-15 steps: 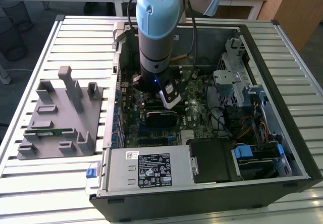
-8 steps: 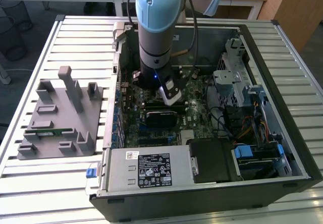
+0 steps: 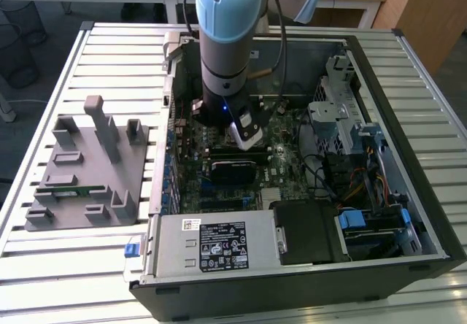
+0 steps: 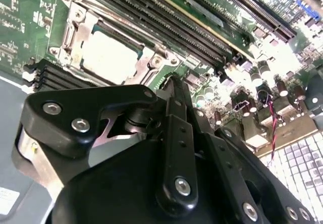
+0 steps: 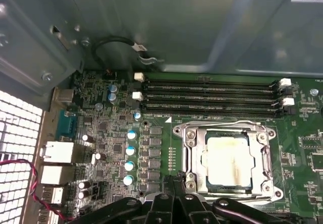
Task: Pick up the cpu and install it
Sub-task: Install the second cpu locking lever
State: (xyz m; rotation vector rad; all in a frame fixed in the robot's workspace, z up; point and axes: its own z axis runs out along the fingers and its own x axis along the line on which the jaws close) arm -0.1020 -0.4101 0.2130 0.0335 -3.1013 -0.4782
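The cpu (image 5: 228, 159) is a pale silvery square lying flat inside the metal-framed socket (image 5: 189, 156) on the green motherboard; in the second wrist view the cpu (image 4: 108, 57) sits in the same frame. My gripper (image 5: 174, 179) hangs just beside the socket's edge, its black fingers pressed together with nothing between them. In the second wrist view the gripper (image 4: 170, 82) points at the board next to the socket frame. In the exterior view the gripper (image 3: 244, 138) is low inside the open computer case (image 3: 408, 214), over the motherboard.
Memory slots (image 5: 212, 95) run along the socket's far side, and capacitors (image 5: 131, 151) stand beside it. A grey fixture (image 3: 80, 171) holding a green memory stick (image 3: 69, 190) lies at the exterior view's left. The power supply (image 3: 211, 244) and drive cage (image 3: 343, 120) crowd the case.
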